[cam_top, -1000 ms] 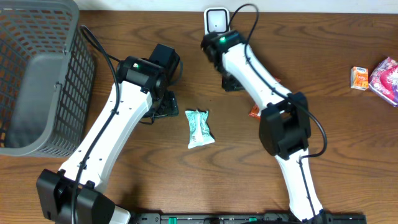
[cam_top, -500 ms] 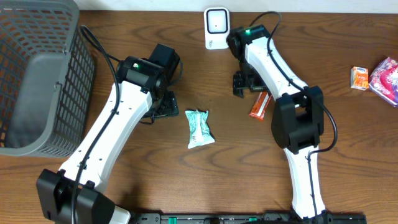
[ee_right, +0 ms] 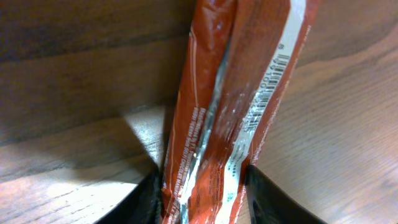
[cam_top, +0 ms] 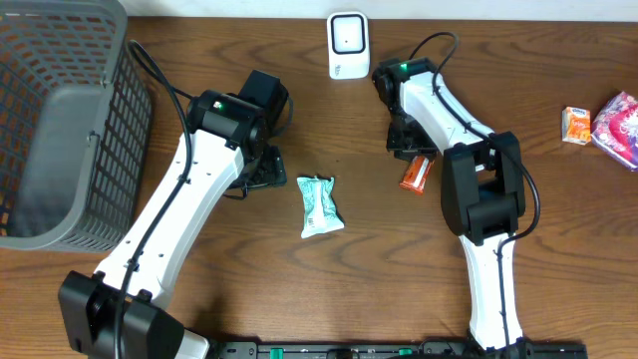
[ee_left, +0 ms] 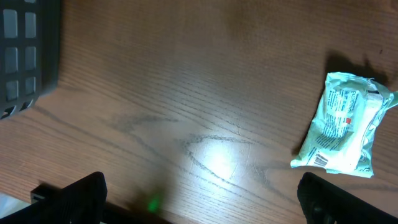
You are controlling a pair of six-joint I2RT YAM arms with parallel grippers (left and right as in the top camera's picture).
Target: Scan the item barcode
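Overhead: basket (cam_top: 38, 214) left, scanner (cam_top: 346, 44) at back, green packet (cam_top: 320, 205), orange packet (cam_top: 416, 177).

Overhead, the right end effector (cam_top: 411, 152) covers the upper end of the orange packet (cam_top: 417, 178).

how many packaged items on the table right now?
4: teal packet in the middle; orange wrapper between the right claw's fingers; small orange box and pink pack at the far right edge. Others may be hidden.
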